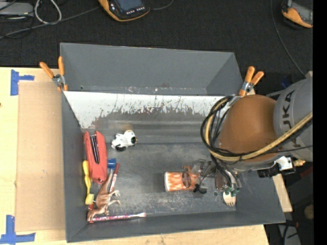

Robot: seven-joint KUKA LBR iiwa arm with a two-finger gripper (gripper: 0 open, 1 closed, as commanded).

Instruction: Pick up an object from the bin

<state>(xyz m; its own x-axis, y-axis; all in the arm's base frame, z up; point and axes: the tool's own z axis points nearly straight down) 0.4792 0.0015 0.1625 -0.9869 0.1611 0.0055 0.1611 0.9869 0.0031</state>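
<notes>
My gripper (203, 179) is low in the bin's right half, under the arm's orange cover. Its dark tip is right against the right end of a small orange-and-white patterned cylinder (175, 181) that lies on its side on the bin floor. The view does not let me tell whether the cylinder is gripped. A small pale thing with a green spot (230, 198) lies just right of and below the gripper, near the bin's front right.
A black-and-white toy cow (123, 140) stands left of centre. Along the left wall lie a red flat tool (95, 154), a yellow piece (87, 180), a blue bit (111, 163), a brown toy dinosaur (106, 198) and a pink stick (116, 217).
</notes>
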